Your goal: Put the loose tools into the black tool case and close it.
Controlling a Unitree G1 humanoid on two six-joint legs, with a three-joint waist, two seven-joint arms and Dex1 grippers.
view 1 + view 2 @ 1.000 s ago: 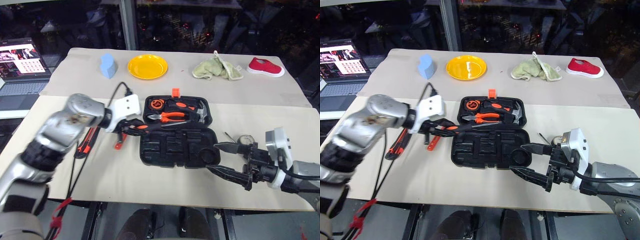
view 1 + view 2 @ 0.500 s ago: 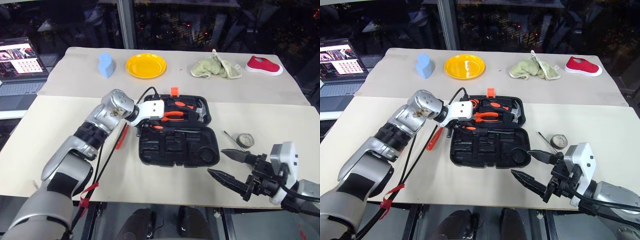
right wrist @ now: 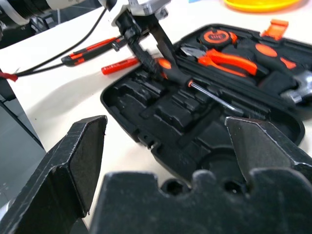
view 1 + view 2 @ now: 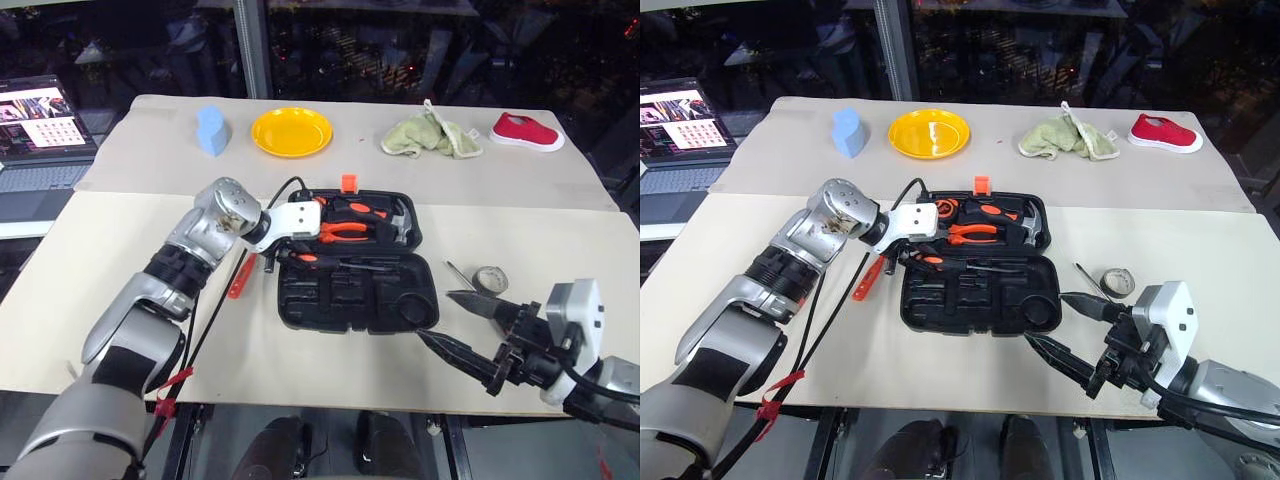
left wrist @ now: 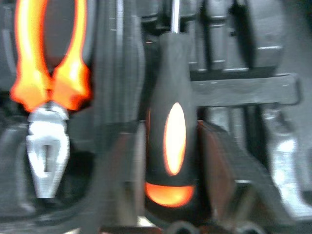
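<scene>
1. Black tool case open flat at table centre, lid half at 12 o'clock already holding pliers.
2. Black-and-orange screwdriver lying in the case along the hinge line, shaft toward 3 o'clock.
3. Left gripper set around that screwdriver's handle; impossible to say whether gripping or letting go.
4. Right gripper spread wide and empty, hovering at 4 o'clock of the case.
5. Still outside: grey tape roll at 3 o'clock, slim orange tester screwdriver at 9 o'clock, utility knife beyond it.
6. Likely handling:
   - Screwdrivers are rigid and light, with rounded handles prone to rolling; best pinched mid-handle.
   - Tape roll is light and low; best taken across its rim.
</scene>
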